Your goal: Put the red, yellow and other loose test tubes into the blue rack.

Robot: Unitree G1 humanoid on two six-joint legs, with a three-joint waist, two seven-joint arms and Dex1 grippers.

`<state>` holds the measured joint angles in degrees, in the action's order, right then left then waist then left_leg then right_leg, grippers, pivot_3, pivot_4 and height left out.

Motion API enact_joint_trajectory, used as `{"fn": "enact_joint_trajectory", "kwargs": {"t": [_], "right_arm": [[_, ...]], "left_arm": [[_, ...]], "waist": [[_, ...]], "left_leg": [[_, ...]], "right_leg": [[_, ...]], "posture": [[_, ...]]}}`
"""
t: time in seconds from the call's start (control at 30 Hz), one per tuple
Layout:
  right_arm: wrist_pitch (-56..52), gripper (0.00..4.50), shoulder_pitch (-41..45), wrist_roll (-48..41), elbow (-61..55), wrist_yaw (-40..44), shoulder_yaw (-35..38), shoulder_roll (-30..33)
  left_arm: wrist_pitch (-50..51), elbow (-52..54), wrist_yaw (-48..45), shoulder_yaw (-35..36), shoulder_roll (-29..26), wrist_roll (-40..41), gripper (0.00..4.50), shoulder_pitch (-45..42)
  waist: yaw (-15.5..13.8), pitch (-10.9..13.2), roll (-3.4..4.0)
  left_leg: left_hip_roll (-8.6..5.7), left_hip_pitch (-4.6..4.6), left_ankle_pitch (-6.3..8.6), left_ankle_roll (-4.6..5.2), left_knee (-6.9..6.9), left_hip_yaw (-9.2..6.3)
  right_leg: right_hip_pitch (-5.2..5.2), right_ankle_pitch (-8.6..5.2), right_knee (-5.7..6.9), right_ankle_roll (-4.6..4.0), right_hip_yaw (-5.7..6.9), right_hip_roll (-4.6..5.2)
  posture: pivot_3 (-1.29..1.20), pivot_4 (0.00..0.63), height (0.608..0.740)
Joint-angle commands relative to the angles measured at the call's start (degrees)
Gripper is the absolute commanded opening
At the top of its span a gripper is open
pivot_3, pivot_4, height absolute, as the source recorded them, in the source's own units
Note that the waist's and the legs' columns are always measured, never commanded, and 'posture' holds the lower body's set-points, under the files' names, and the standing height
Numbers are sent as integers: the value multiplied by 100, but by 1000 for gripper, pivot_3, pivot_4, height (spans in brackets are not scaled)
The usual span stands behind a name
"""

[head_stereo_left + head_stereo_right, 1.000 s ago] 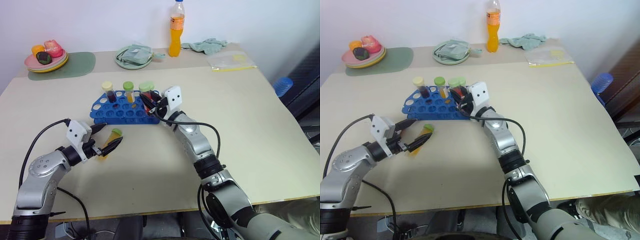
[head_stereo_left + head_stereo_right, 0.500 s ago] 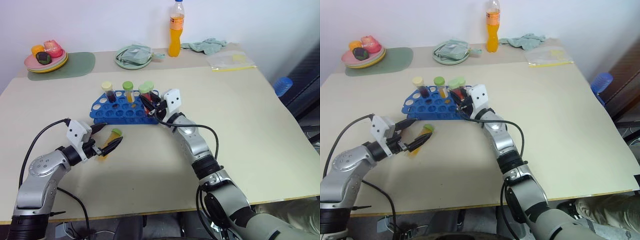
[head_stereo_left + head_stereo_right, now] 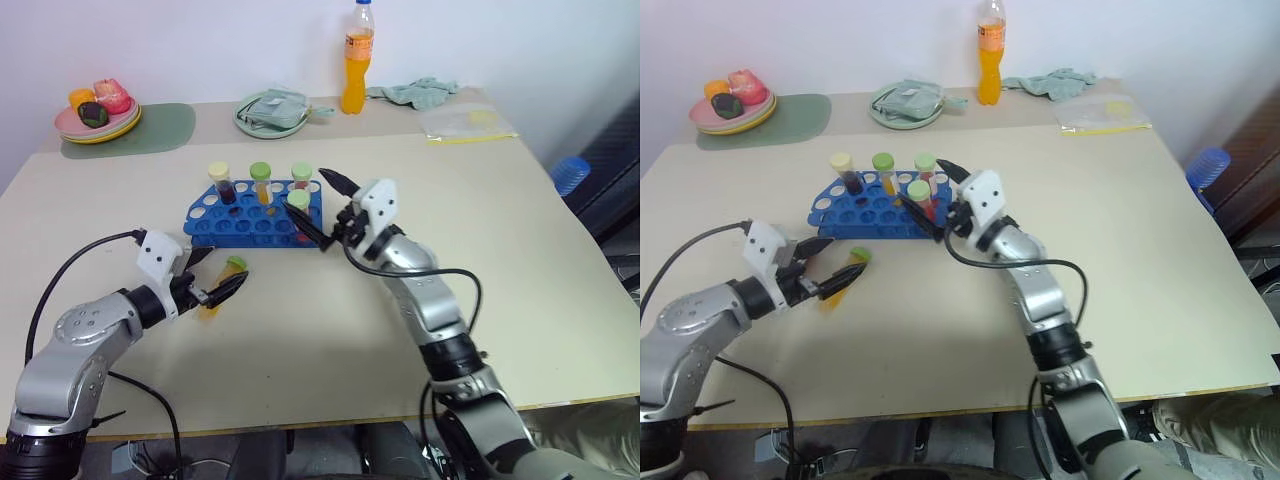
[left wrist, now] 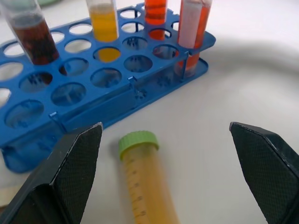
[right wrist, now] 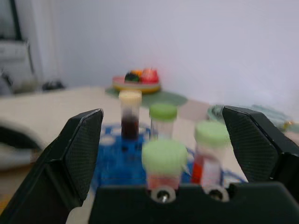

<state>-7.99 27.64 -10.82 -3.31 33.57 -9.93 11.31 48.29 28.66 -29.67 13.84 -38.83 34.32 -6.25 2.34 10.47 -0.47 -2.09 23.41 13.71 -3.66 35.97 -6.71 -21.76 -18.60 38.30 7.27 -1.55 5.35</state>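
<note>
On the table [image 3: 520, 250], the blue rack [image 3: 255, 214] holds four upright test tubes: a dark maroon tube [image 3: 220, 183] with cream cap, a yellow-orange tube [image 3: 261, 182] with green cap, and two red tubes, one in the far row [image 3: 301, 178] and one at the near right corner [image 3: 299, 209]. A fifth, loose yellow tube [image 3: 222, 288] with green cap lies on the table just in front of the rack. The left gripper [image 3: 212, 276] reaches low from the left, jaws wide apart on either side of this loose tube, not gripping it. The right gripper [image 3: 322, 211] is raised beside the rack's right end, jaws wide apart and empty, close to the corner tube. Well behind stand an orange bottle [image 3: 354, 58], a plate of food [image 3: 96, 112], a green dish [image 3: 271, 112] and a cloth [image 3: 415, 90].
</note>
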Motion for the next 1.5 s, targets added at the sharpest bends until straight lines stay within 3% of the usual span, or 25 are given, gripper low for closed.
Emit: {"fn": "enact_joint_trajectory", "kwargs": {"t": [0.03, 0.17, 0.23, 0.3, 0.43, 0.63, 0.73, 0.93, 1.03, 1.07, 1.17, 1.23, 1.33, 1.5], "right_arm": [[-572, 4476, -105, -385, -908, 433, 160, 497], [-1108, 4476, -249, -748, -1531, 952, 349, 1288], [-1296, 4476, -274, -913, -1702, 1090, 408, 1498], [-1446, 4476, -295, -1031, -1854, 1211, 414, 1649], [-1657, 4476, -397, -1180, -2192, 1348, 277, 1769], [-1662, 4476, -615, -1021, -2419, 1265, 75, 1773], [-1701, 4500, -688, -1011, -2511, 1195, 55, 1768], [-1750, 4500, -785, -1012, -2625, 1133, 25, 1802], [-1769, 4500, -781, -1011, -2621, 1094, 23, 1785], [-1773, 4500, -791, -1011, -2621, 1075, 27, 1781], [-1778, 4500, -890, -974, -2532, 971, 82, 1785], [-1803, 4500, -1026, -921, -2408, 862, 121, 1786], [-1696, 4500, -1269, -768, -2244, 692, 127, 1747], [-1707, 4500, -1680, -669, -2236, 409, 119, 1602]], "left_arm": [[1580, 556, 514, -217, -679, 51, 4500, -498], [3830, 149, 844, -745, -1181, 181, 4500, -1654], [4372, -155, 944, -1140, -1430, 293, 4500, -2083], [4421, -347, 1044, -1444, -1564, 386, 4500, -2362], [4421, -847, 1257, -1889, -1287, 979, 4500, -2928], [4421, -1497, 2085, -2259, -905, 1231, 4500, -3149], [4421, -1712, 2448, -2223, -840, 1339, 3714, -3198], [4421, -1717, 2714, -2159, -927, 1771, 818, -3347], [4421, -1321, 2577, -1775, -1004, 1736, 818, -3329], [4266, -1068, 2478, -1531, -1016, 1662, 818, -3246], [2488, -193, 1694, -856, -1318, 1158, 818, -2438], [731, 85, 1344, -674, -1334, 307, 818, -1874], [-663, -4, 1351, -260, -568, -45, 818, -1571], [-2833, -792, 1954, -1139, 1027, -1548, 818, -1610]], "waist": [[34, 1, -2], [22, 5, 4], [34, 4, 0], [41, 4, 0], [-17, 5, -3], [-6, 6, -5], [-4, 5, -4], [-7, 5, -5], [-7, 5, -6], [-2, 5, -6], [20, 5, -6], [-6, 4, -3], [-133, 4, -5], [-299, 2, -9]], "left_leg": [[0, -2, 0, 0, 0, 1], [3, -6, 1, 1, -3, 6], [4, -4, 1, 1, 2, 8], [6, -4, 1, 2, 2, 8], [7, -1, 1, 1, 6, 7], [3, 0, 0, 1, 7, 4], [3, -2, 0, 0, 7, 2], [3, -1, 0, 0, 8, 0], [3, 0, 0, 0, 8, 1], [3, 0, 0, 0, 8, 1], [5, 2, -1, -2, 3, 3], [6, 2, -18, -31, -6, 12], [2, 1, -18, -31, -5, 13], [-12, 2, 3, 5, 18, 15]], "right_leg": [[0, 0, 2, 0, 0, -1], [0, -1, 4, 1, -4, -9], [6, -1, 1, 1, 2, -17], [5, -1, 1, 1, 0, -17], [8, -1, -3, 1, 1, -15], [9, -1, -8, 1, 1, -8], [9, -1, -7, 1, 1, -8], [9, -1, -7, 1, 1, -7], [9, -1, -7, 1, 1, -7], [8, -1, -7, 1, 1, -8], [0, -1, -7, 1, -5, -6], [-7, -1, -11, -1, -11, -2], [4, 0, -23, -2, -9, 2], [30, 2, -33, 4, 10, 13]], "posture": [[0, 150, 740], [0, 150, 740], [0, 150, 740], [0, 150, 740], [0, 150, 740], [0, 150, 740], [0, 150, 740], [0, 150, 740], [0, 150, 740], [0, 150, 740], [0, 150, 740], [0, 150, 740], [0, 150, 740], [0, 150, 740]]}}
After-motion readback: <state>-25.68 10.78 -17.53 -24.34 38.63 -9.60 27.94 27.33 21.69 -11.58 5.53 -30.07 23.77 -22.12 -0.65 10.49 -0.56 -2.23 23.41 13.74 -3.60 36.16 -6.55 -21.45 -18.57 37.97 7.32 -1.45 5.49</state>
